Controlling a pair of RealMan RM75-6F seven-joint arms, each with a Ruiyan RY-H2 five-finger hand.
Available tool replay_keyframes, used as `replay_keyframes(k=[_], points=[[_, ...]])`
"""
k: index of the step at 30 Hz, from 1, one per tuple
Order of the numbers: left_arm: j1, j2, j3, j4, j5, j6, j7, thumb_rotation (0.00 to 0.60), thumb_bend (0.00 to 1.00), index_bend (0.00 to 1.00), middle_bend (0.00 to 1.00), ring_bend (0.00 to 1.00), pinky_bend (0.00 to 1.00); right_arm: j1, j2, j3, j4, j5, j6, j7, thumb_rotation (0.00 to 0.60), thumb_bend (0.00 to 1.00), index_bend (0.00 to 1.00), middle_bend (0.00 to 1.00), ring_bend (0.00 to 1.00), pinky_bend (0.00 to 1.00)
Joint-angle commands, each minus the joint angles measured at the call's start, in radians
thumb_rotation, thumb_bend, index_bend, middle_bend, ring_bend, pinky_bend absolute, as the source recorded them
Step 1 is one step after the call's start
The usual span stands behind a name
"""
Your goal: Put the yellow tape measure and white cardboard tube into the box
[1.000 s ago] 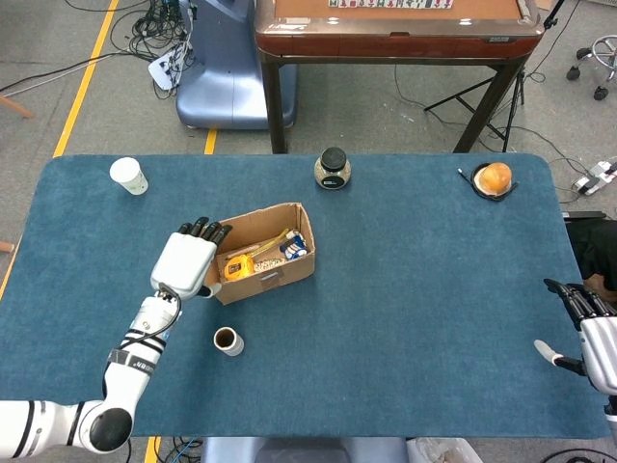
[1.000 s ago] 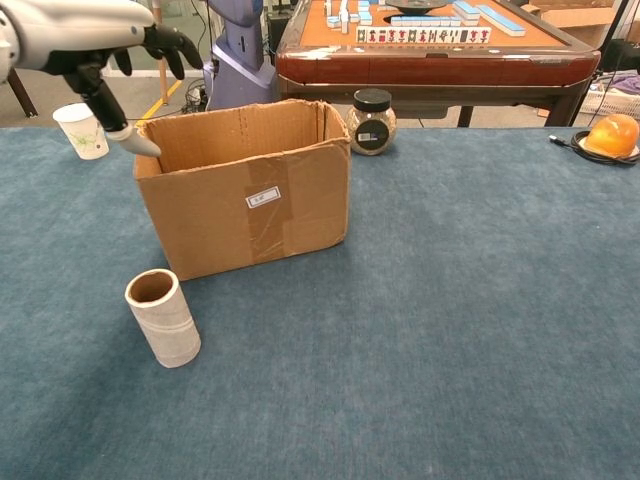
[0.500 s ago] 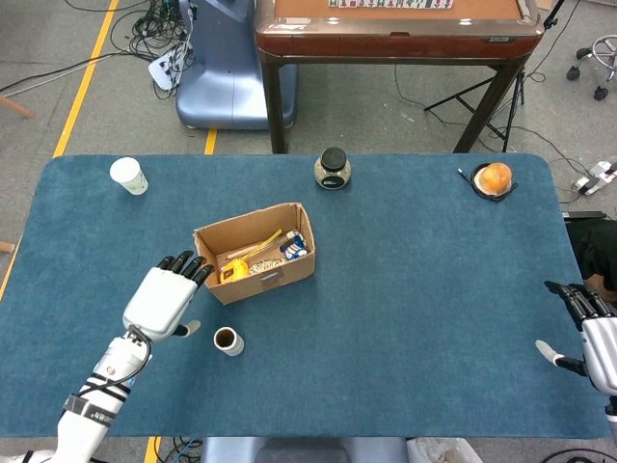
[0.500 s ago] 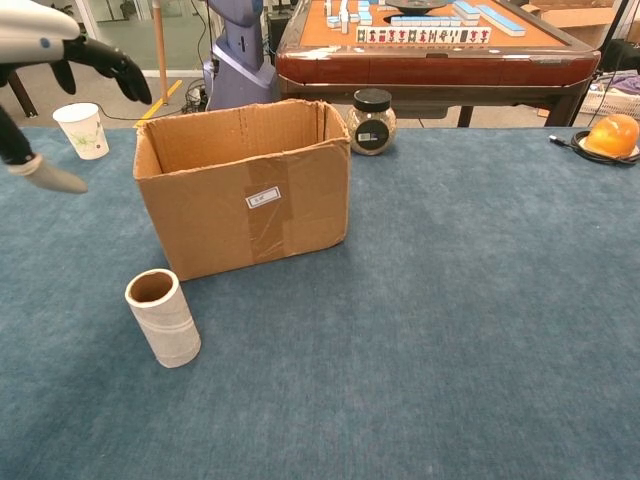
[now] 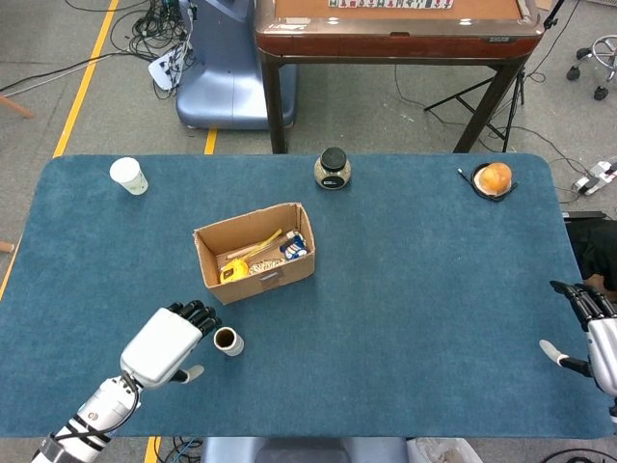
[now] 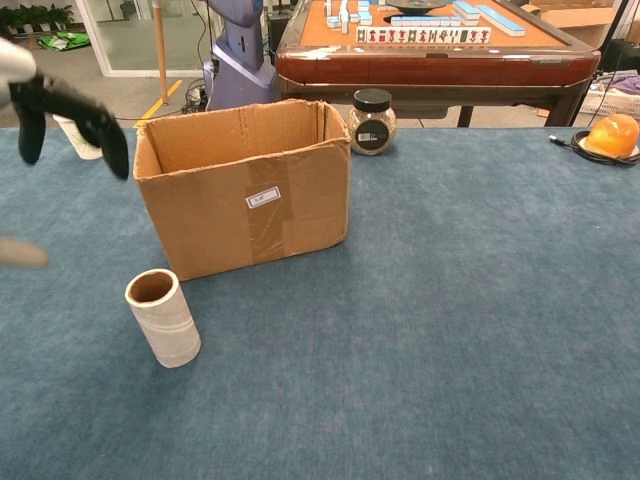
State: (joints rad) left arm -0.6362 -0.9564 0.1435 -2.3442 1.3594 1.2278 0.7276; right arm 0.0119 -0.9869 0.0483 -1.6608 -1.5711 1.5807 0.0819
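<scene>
The yellow tape measure (image 5: 237,269) lay inside the box (image 5: 290,270), while the white cardboard tube (image 5: 228,340) stood upright on the table (image 5: 405,289) just in front of the box. The left hand (image 5: 170,342) hovered beside the tube, fingers apart and empty. The right hand (image 5: 596,333) hovered far from the box at the table's edge, fingers spread, holding nothing.

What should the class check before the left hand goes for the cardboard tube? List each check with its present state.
1. Yellow tape measure inside the box: ok.
2. White cardboard tube standing upright on the table, outside the box: ok.
3. Left hand empty, fingers apart, beside the tube: ok.
4. Box top open: ok.
5. Right hand at the far table edge, away from the work: ok.
6. Room in the box for the tube: cannot tell.
</scene>
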Motion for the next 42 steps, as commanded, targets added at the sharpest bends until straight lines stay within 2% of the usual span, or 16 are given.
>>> replay_keyframes(k=[1, 4, 8, 11, 20, 30, 42], points=[[0.018, 0.006, 0.021, 0.018, 0.022, -0.047, -0.033, 0.600, 0.12, 0.35, 0.31, 0.28, 0.46, -0.003, 0.003, 0.001, -0.001, 0.001, 0.005, 0.003, 0.600, 0.11, 0.20, 0.28, 0.19, 0.43], [0.019, -0.006, 0.018, 0.040, 0.007, -0.078, -0.043, 0.600, 0.12, 0.33, 0.31, 0.30, 0.56, -0.006, 0.007, 0.003, -0.002, 0.003, 0.010, 0.008, 0.600, 0.11, 0.20, 0.28, 0.19, 0.43], [0.018, -0.042, 0.003, 0.081, -0.028, -0.113, -0.053, 0.600, 0.12, 0.30, 0.29, 0.45, 0.74, -0.013, 0.014, 0.006, -0.004, 0.007, 0.022, 0.019, 0.600, 0.11, 0.20, 0.28, 0.19, 0.43], [0.018, -0.067, -0.011, 0.109, -0.050, -0.128, -0.067, 0.600, 0.12, 0.30, 0.29, 0.52, 0.81, -0.018, 0.018, 0.009, -0.003, 0.009, 0.031, 0.027, 0.600, 0.11, 0.20, 0.28, 0.19, 0.43], [0.020, -0.149, -0.060, 0.213, -0.116, -0.141, -0.084, 0.600, 0.12, 0.28, 0.28, 0.63, 0.88, -0.025, 0.023, 0.013, -0.001, 0.011, 0.041, 0.041, 0.600, 0.11, 0.20, 0.28, 0.19, 0.43], [0.022, -0.237, -0.086, 0.290, -0.147, -0.143, -0.076, 0.600, 0.12, 0.27, 0.27, 0.65, 0.89, -0.027, 0.025, 0.016, -0.002, 0.014, 0.042, 0.043, 0.600, 0.11, 0.20, 0.28, 0.19, 0.43], [0.012, -0.296, -0.105, 0.340, -0.243, -0.148, -0.026, 0.600, 0.12, 0.27, 0.27, 0.66, 0.90, -0.030, 0.028, 0.017, -0.003, 0.011, 0.044, 0.048, 0.600, 0.11, 0.20, 0.28, 0.19, 0.43]])
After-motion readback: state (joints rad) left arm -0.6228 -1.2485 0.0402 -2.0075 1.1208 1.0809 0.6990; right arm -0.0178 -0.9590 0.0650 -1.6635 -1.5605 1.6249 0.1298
